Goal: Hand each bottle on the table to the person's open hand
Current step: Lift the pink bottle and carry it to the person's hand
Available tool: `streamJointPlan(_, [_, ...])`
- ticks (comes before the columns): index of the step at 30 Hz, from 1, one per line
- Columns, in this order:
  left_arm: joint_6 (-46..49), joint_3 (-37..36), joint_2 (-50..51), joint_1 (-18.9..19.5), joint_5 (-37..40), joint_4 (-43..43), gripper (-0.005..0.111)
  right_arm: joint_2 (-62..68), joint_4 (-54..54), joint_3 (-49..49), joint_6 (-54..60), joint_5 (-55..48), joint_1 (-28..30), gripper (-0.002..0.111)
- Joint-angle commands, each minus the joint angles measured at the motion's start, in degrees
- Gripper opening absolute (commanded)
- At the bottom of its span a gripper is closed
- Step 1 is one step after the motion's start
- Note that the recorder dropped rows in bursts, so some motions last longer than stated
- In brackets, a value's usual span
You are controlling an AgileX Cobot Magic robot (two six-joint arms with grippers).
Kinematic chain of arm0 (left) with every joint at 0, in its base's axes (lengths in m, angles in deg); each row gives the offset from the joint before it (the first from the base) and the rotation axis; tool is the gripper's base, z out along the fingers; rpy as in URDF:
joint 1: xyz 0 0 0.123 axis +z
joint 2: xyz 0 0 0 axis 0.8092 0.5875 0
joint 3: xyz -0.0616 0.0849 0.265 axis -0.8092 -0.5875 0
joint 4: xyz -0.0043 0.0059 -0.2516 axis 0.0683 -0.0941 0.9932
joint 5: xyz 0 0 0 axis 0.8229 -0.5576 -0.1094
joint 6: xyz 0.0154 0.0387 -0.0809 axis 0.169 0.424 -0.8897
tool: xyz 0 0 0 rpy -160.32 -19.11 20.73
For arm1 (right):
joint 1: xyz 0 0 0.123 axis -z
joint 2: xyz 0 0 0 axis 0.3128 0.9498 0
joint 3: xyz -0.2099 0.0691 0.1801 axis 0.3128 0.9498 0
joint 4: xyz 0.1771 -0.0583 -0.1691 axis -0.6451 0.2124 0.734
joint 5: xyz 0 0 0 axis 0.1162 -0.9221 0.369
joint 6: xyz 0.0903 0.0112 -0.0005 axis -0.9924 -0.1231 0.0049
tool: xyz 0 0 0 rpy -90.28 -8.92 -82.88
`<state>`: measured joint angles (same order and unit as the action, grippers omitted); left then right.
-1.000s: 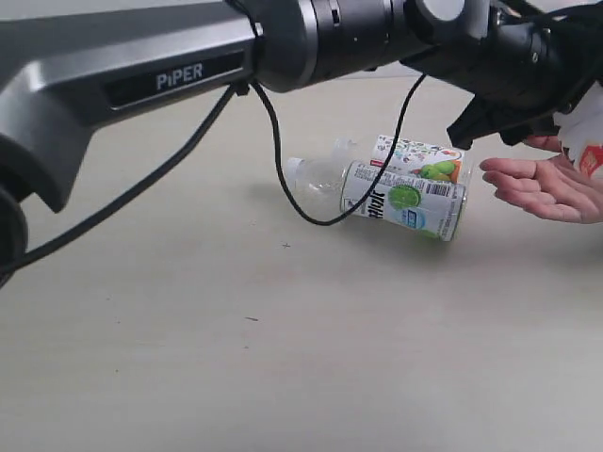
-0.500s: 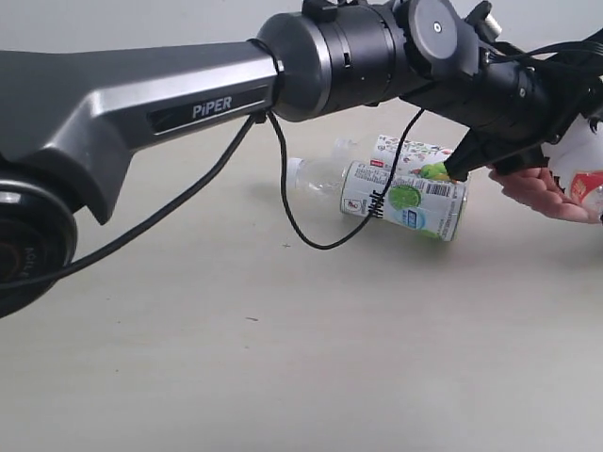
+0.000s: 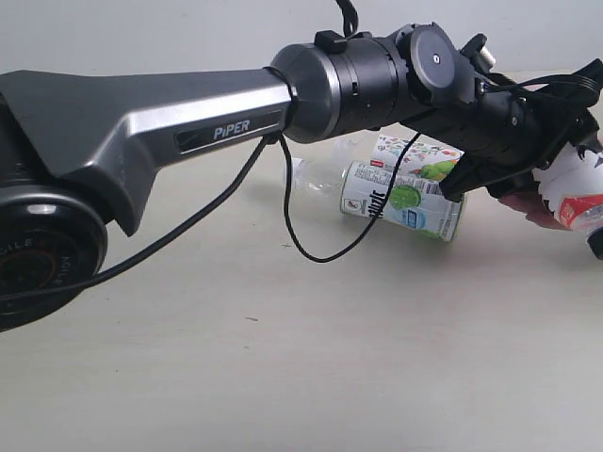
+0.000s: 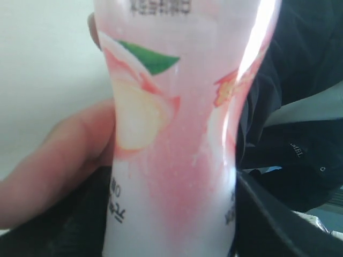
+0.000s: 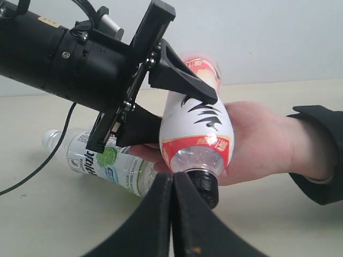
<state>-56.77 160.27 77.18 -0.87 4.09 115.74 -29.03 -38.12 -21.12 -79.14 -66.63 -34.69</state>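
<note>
Pink bottle [image 5: 198, 123]: held over the hand [image 5: 257, 144], seemingly resting on the palm.
Left gripper [image 5: 185, 112]: fingers [image 5: 182, 77] clamped on its body.
Lime bottle [image 3: 405, 200], patterned bottle [image 3: 415, 153]: lying together on the bench [image 3: 283, 358], beside the hand.
Right gripper [image 5: 172, 182]: fingers together, holding nothing.

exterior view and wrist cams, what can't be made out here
- Exterior view: the person's open hand is mostly hidden by the left arm and the pink bottle, itself cut by the right edge.
- Exterior view: the patterned bottle sits mostly behind the lime-label bottle and the arm.
- Left wrist view: the pink bottle fills the blurred frame; both its ends are cut off.
- Right wrist view: the bottle covers the palm, so contact is unclear.
</note>
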Motion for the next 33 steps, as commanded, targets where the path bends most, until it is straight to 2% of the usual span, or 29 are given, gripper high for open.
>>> streamJointPlan(1, [0.8,0.3,0.1,0.1,1.1,0.3,0.027,-0.3,0.0,0.3,0.2,0.6,0.1,0.0])
streamJointPlan(6, [0.9,0.3,0.1,0.1,1.6,0.3,0.052,-0.3,0.0,0.3,0.2,0.6,0.1,0.0])
streamJointPlan(16, [5.4,0.3,0.1,0.1,1.7,0.3,0.078,-0.3,0.0,0.3,0.2,0.6,0.1,0.0])
streamJointPlan(33, [6.9,0.3,-4.4,0.4,4.5,0.3,0.08,-0.3,0.0,0.3,0.2,0.6,0.1,0.0])
